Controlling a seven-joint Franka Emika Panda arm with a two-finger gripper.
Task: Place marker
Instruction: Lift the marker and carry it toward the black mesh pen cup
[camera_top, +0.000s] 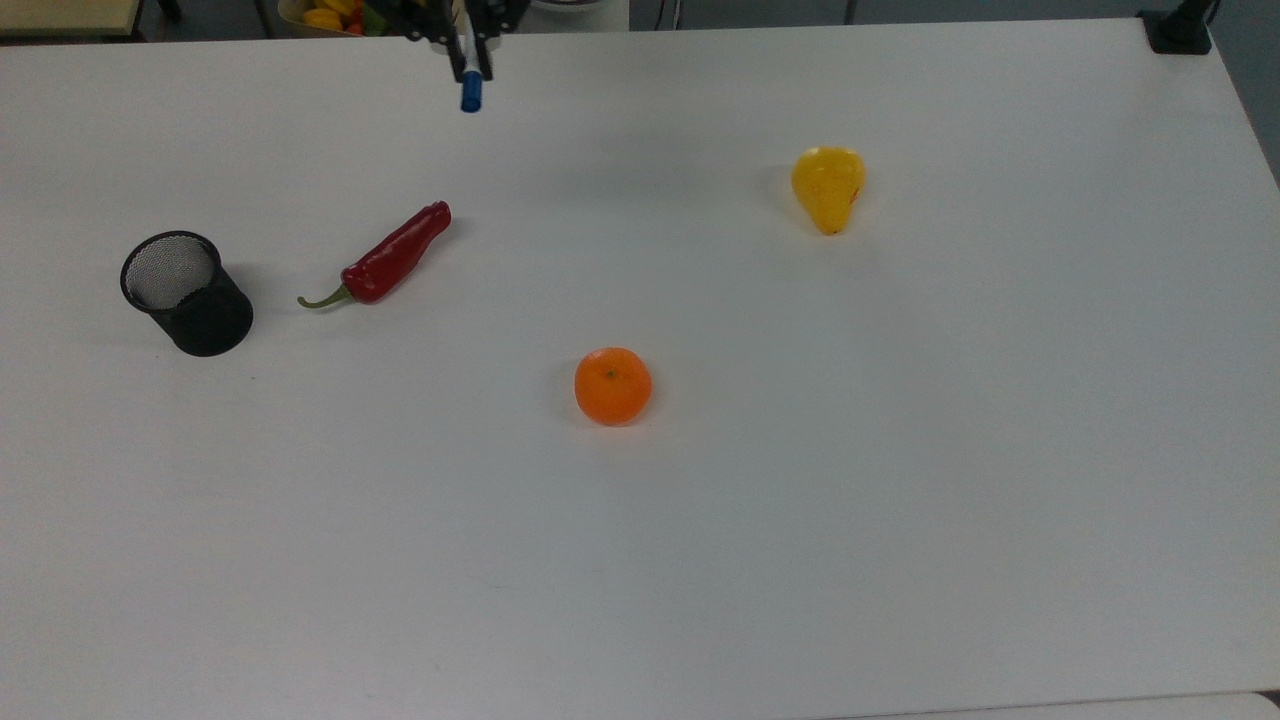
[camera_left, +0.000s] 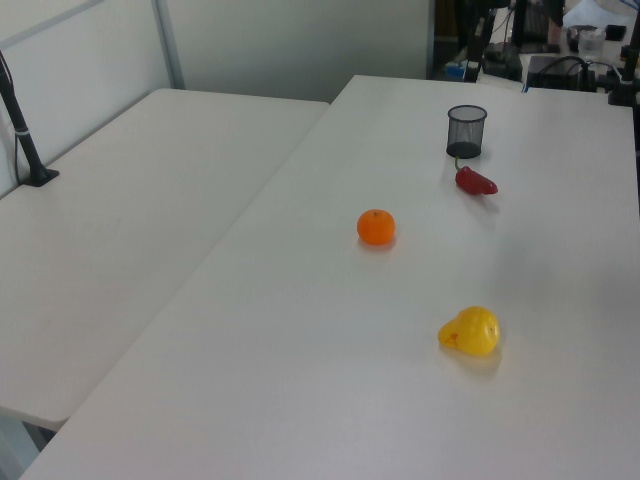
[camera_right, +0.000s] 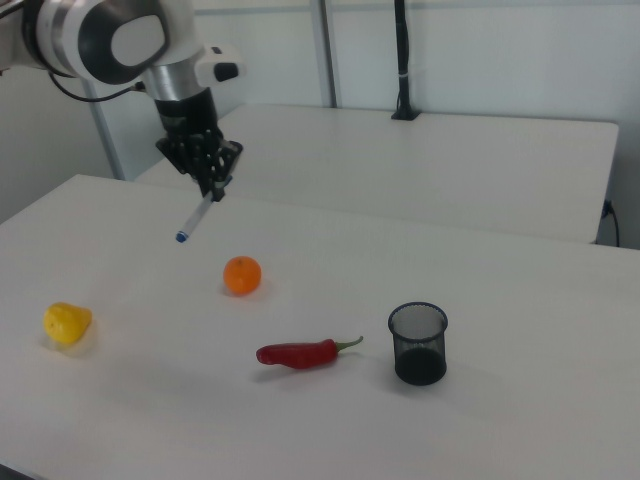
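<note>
Table (camera_top: 700, 560): bore the cup, the chili pepper, the orange and the pear, all well apart from one another.
Cup (camera_top: 185, 292): stood upright at the top view's left, just left of the chili pepper.
Chili pepper (camera_top: 385, 256): lay between the cup and the orange in the top view.
Orange (camera_top: 613, 386): sat near the table's middle, nearer the top view's bottom edge than the rest.
Pear (camera_top: 828, 187): lay at the top view's right.
Gripper (camera_right: 212, 187): hung above the table, closed around the marker.
Marker (camera_right: 194, 219): slanted downward from the gripper, over the table's far edge in the top view, left of the orange in the right view.
</note>
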